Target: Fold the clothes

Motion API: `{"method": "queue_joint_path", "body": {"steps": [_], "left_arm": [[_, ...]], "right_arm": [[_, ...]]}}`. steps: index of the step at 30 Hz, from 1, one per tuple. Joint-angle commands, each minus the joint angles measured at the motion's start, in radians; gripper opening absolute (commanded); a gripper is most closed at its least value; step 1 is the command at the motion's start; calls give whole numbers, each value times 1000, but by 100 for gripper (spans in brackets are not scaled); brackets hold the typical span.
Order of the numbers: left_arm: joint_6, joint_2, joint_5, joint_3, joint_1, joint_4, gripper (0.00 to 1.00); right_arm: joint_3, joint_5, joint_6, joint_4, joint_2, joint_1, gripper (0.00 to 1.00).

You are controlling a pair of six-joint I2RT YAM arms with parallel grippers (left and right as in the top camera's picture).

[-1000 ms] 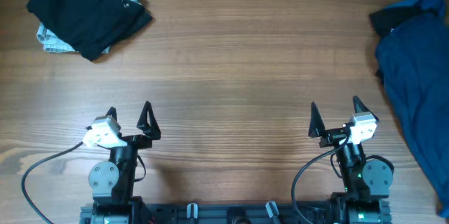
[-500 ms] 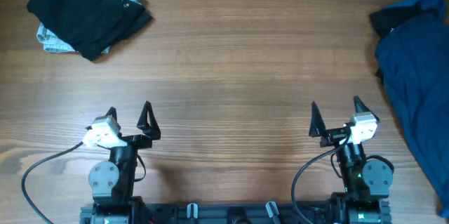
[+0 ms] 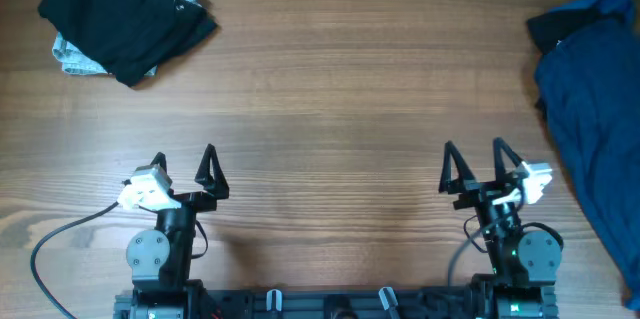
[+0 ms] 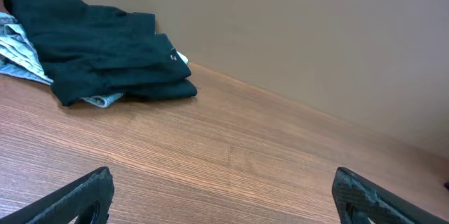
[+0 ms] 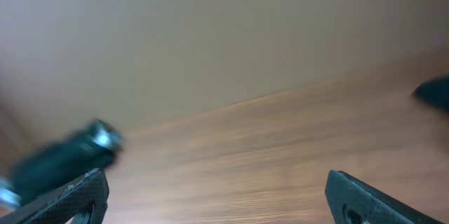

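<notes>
Both arms sit at the near edge of the wooden table (image 3: pixel 320 89), well apart from the clothes. The left pincer (image 3: pixel 183 157) is spread wide with nothing between its fingers, pointing out over bare wood. The right pincer (image 3: pixel 474 149) is likewise spread and holds nothing. In the far left corner lies a black garment (image 3: pixel 125 19), roughly folded, resting on a pale blue-grey cloth (image 3: pixel 68 57) that peeks out beneath it. Along the right edge sprawls a crumpled blue garment (image 3: pixel 590 109), with a bit of black fabric (image 3: pixel 545 27) touching its upper left side. The right wrist view is too blurred to add detail.
</notes>
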Motion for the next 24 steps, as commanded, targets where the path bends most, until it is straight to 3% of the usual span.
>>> {"method": "queue_joint_path", "body": {"steps": [1,4,9,13,16,24], "left_arm": [[9,-6,-13,-5,-5,-3,100],[9,-6,-13,-5,-5,-3,100],[9,-6,-13,-5,-5,-3,100],[9,-6,-13,-5,-5,-3,100],[9,-6,-13,-5,-5,-3,100],[9,-6,-13,-5,-5,-3,100]], "right_arm": [[-1,-73,277,129,-6,-5,100],[24,-137,162,349,-6,-5,100],[195,-25,45,247,90,-5,100],[433,42,-114,161,381,-5,100],[675,118,-203,27,663,-5,100],[1512,158,-323,-650,1424,-156,100]]}}
